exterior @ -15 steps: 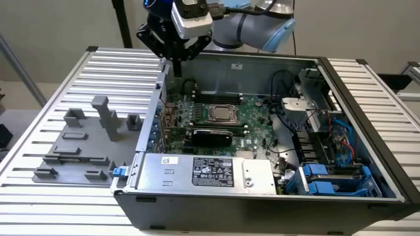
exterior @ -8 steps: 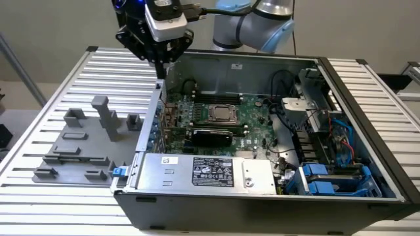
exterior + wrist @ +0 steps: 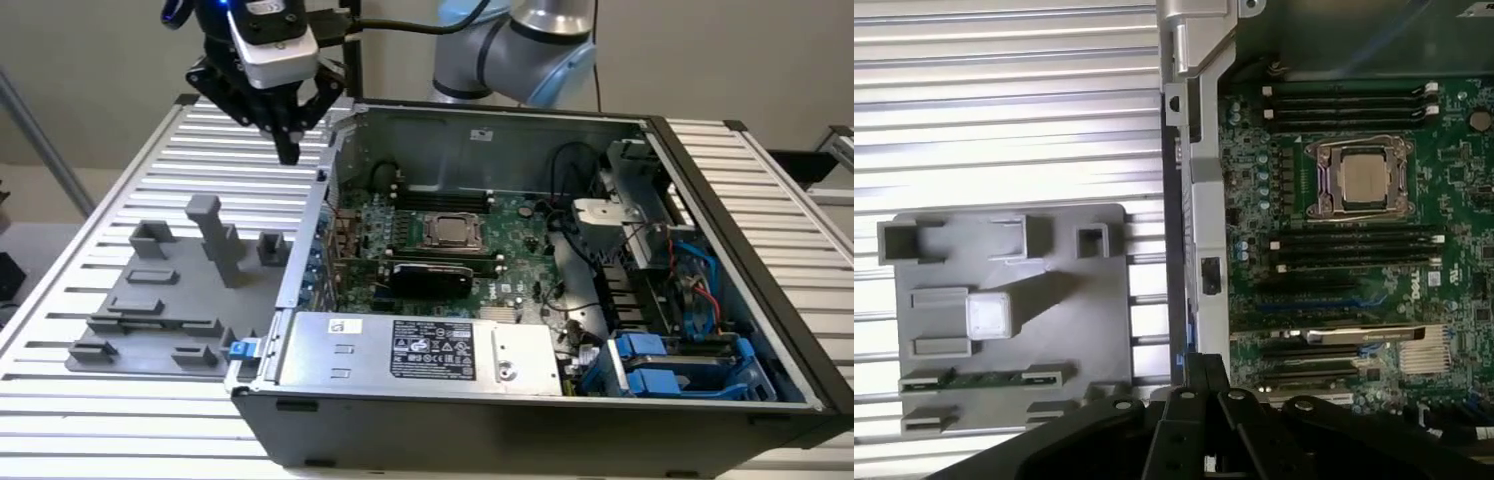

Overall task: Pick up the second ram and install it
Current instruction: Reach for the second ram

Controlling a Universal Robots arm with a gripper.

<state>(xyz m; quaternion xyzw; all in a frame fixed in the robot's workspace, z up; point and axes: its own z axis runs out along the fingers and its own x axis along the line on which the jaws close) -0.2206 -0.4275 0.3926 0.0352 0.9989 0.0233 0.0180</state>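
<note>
I'm looking at a table (image 3: 134, 425) topped with ribbed, silvery metal slats. Two things sit directly on it. Toward the exterior view's left I see a flat grey fixture plate (image 3: 160, 315) with upright blocks and slotted holders rising from it. Just beside it, toward the exterior view's right, an open computer case (image 3: 534, 440) lies on its side, dark-walled and covering most of the surface. From the wrist camera I can make out a narrow strip of bare slats between plate and case
</note>
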